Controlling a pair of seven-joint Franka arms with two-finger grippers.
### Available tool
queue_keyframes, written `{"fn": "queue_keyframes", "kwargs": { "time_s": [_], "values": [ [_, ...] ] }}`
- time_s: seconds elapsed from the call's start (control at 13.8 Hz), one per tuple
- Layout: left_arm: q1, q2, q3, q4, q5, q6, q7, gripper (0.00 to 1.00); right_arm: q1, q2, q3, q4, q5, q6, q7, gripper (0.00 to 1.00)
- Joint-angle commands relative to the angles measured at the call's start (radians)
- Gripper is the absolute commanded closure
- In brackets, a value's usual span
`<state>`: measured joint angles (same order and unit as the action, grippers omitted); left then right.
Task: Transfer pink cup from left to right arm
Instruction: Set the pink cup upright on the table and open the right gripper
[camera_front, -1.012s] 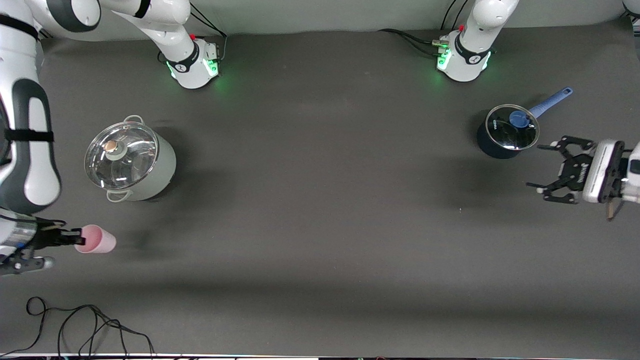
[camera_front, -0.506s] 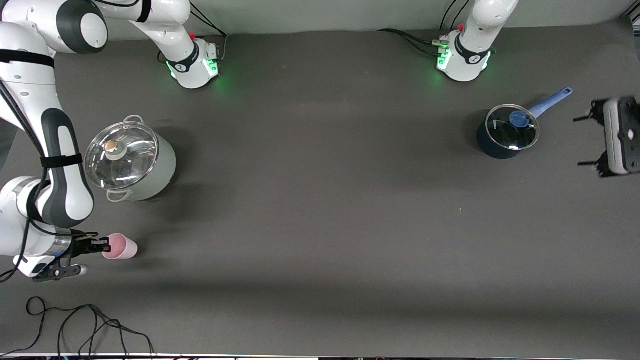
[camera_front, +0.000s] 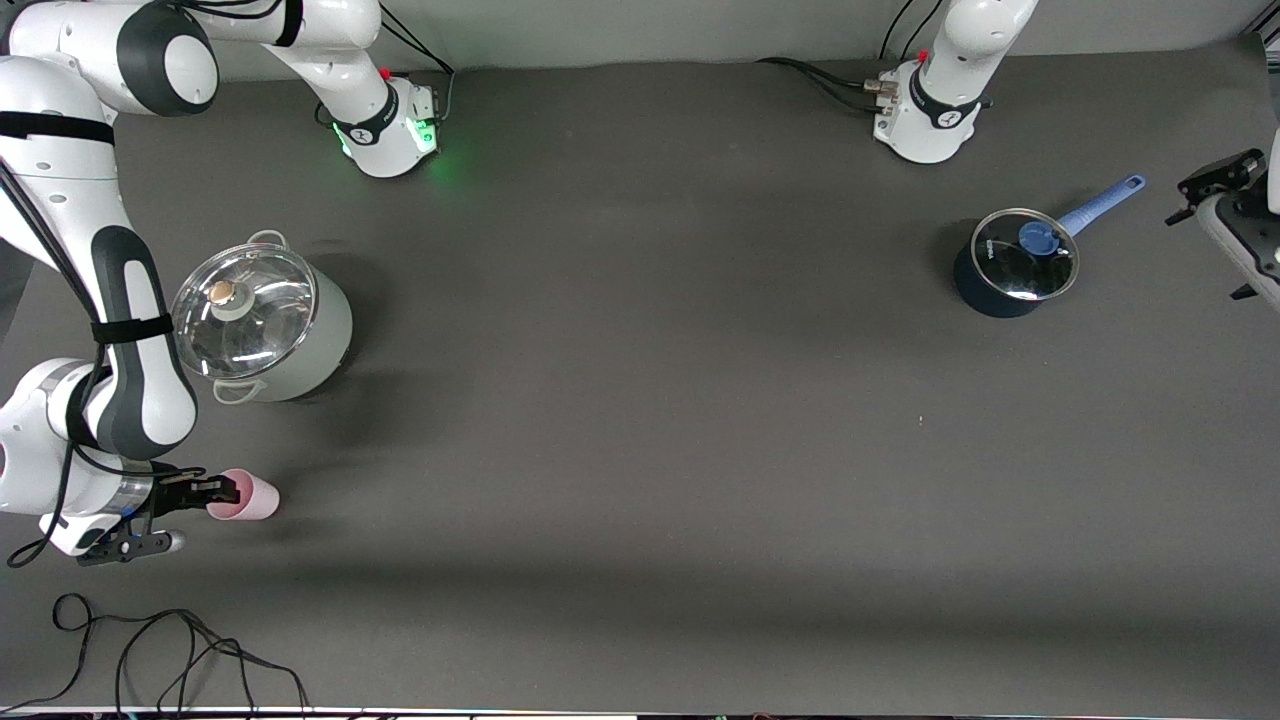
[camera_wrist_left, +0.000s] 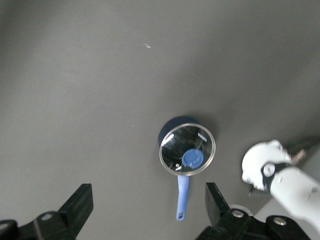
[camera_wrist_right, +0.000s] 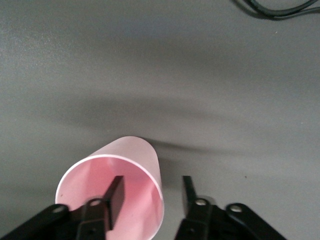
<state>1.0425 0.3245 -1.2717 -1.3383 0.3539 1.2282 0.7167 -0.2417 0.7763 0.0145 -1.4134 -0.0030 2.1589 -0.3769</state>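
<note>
The pink cup (camera_front: 250, 497) stands upright on the table near the front camera, at the right arm's end, its mouth toward my right gripper (camera_front: 222, 495). In the right wrist view one finger (camera_wrist_right: 116, 197) is inside the cup (camera_wrist_right: 135, 155) and the other finger (camera_wrist_right: 188, 192) is outside. There is a gap on both sides of the cup wall, so the jaws are open and do not clamp it. My left gripper (camera_front: 1205, 245) is open and empty, up in the air at the left arm's end of the table, its fingers wide apart in the left wrist view (camera_wrist_left: 148, 210).
A large steel pot with a glass lid (camera_front: 260, 325) stands farther from the camera than the cup. A dark saucepan with a blue handle (camera_front: 1015, 265) stands at the left arm's end, also in the left wrist view (camera_wrist_left: 187, 150). A black cable (camera_front: 170, 650) lies at the table's front edge.
My right gripper moved down and toward the table's middle with the cup, and its jaws now stand apart around the cup wall. My left gripper drew back toward the table's end.
</note>
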Motion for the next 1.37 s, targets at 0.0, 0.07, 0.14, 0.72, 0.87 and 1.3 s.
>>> {"fn": "queue_keyframes", "kwargs": {
  "time_s": [0.0,0.07,0.14,0.72,0.87,1.3],
  "values": [
    [-0.002,-0.033,0.015,-0.018,0.007,0.04,-0.198,0.0,-0.005,0.005,0.002,0.036,0.009,-0.013,-0.03,0.0],
    [-0.006,-0.033,0.014,-0.019,0.004,0.045,-0.263,0.0,-0.007,-0.006,0.002,0.036,0.008,-0.031,-0.03,0.0],
    [-0.006,-0.033,0.012,-0.021,-0.016,0.05,-0.343,0.0,-0.005,-0.027,0.002,0.037,0.008,-0.059,-0.03,0.0],
    [-0.024,-0.059,0.002,-0.101,-0.067,0.065,-0.548,0.0,0.001,-0.3,-0.008,0.136,0.009,-0.514,0.01,0.0],
    [-0.027,-0.053,0.003,-0.099,-0.061,0.056,-0.534,0.0,0.005,-0.38,-0.007,0.128,0.011,-0.572,0.134,0.0],
    [-0.019,-0.045,0.014,-0.093,-0.052,0.053,-0.523,0.0,0.065,-0.624,0.001,-0.085,0.032,-0.561,0.308,0.0]
  ]
}}
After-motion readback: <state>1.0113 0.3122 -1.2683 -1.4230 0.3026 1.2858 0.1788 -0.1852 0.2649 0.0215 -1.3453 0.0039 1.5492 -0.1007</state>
